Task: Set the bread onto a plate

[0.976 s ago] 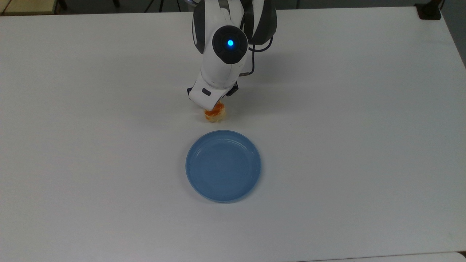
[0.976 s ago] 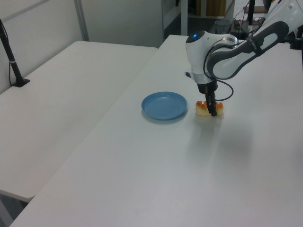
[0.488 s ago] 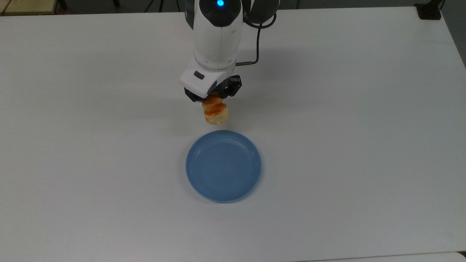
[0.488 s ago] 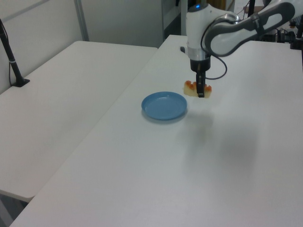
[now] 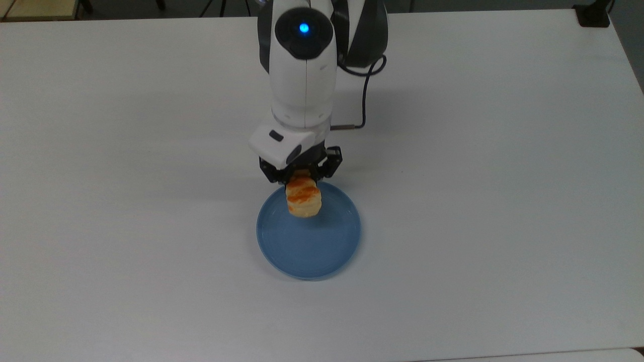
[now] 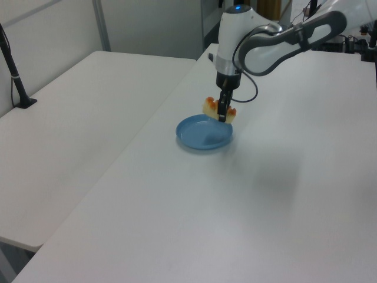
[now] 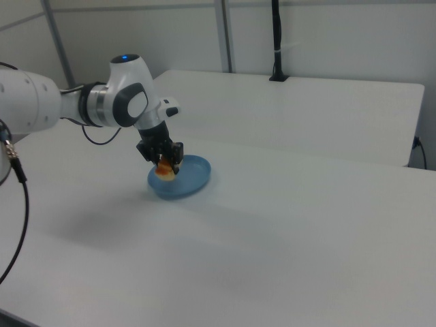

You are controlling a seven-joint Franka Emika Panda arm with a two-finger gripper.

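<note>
top view: white table [image 5: 503, 201] (matte) under blue plate [image 5: 322, 251].

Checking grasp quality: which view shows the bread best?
Top view: the bread hangs below the gripper over the plate, its orange top facing the camera. In the left view the bread sits half behind a finger. In the right view it is a small patch.

One bread [image 5: 303, 199], one plate [image 5: 322, 251], one pincer [image 5: 301, 177], two white tables [image 6: 76, 112].

white tables [image 6: 88, 106] (two, side by side) | pale wall panels [image 7: 327, 34]
</note>
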